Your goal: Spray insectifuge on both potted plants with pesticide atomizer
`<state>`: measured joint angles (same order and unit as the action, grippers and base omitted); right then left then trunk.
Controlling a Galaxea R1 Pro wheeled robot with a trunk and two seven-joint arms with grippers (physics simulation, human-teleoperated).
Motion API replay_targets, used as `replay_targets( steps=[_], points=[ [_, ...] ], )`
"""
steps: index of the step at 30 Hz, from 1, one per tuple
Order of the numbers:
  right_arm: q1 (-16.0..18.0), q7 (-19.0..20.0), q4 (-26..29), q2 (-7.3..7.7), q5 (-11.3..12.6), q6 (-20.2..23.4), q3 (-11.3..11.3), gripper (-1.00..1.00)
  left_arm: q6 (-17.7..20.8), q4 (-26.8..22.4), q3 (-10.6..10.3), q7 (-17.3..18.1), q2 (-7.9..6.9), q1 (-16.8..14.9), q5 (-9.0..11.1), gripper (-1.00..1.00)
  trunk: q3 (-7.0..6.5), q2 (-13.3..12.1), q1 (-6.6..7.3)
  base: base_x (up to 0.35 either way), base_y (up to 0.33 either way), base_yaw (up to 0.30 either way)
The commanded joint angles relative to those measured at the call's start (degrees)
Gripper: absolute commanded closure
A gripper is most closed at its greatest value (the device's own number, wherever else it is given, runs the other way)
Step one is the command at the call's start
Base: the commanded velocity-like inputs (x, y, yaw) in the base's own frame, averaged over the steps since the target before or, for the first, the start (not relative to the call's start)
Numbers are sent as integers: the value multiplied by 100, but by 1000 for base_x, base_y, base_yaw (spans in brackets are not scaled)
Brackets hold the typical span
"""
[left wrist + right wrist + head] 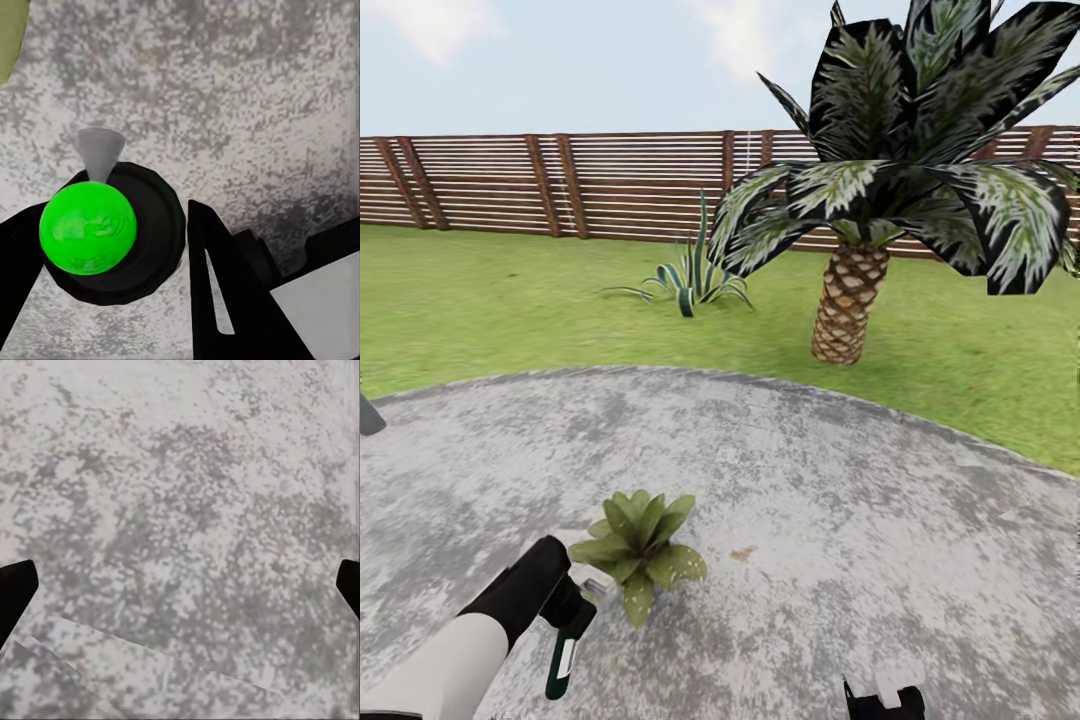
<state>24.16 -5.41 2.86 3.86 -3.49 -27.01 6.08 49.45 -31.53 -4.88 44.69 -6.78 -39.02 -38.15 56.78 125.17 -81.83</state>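
My left gripper (567, 622) is clamped on the slim dark pesticide atomizer with its white label (563, 660); no writing can be read on it. In my left wrist view its top is a glossy green dome (88, 230) in a round black collar, with a grey nozzle. My right gripper's (180, 585) dark fingertips (15, 592) stand wide apart, holding nothing, over mottled grey stone paving (840, 500). Just right of the bottle sits a low rosette potted plant (640, 550). Open paving curves to the lawn (510, 300), a striped agave (695, 280), a scaly-trunked palm (850, 300), and a brown slatted fence (560, 180).
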Motion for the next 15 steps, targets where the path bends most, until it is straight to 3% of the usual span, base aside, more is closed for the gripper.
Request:
replay_targets(
  steps=[1,5,15],
  points=[
    [4,-56,-5,0,-37,-6,43,-100,4,-11,-22,57,-6,-4,-52,100,5,2,4,-294,59,-36],
    [3,-56,-5,0,-37,-6,43,-100,4,-11,-21,65,-6,-4,-25,100,5,2,4,-132,251,-9],
    [2,-56,-5,0,-37,-6,43,-100,12,-20,-2,84,-10,-9,-25,100,5,2,4,-3,335,0]
  ],
)
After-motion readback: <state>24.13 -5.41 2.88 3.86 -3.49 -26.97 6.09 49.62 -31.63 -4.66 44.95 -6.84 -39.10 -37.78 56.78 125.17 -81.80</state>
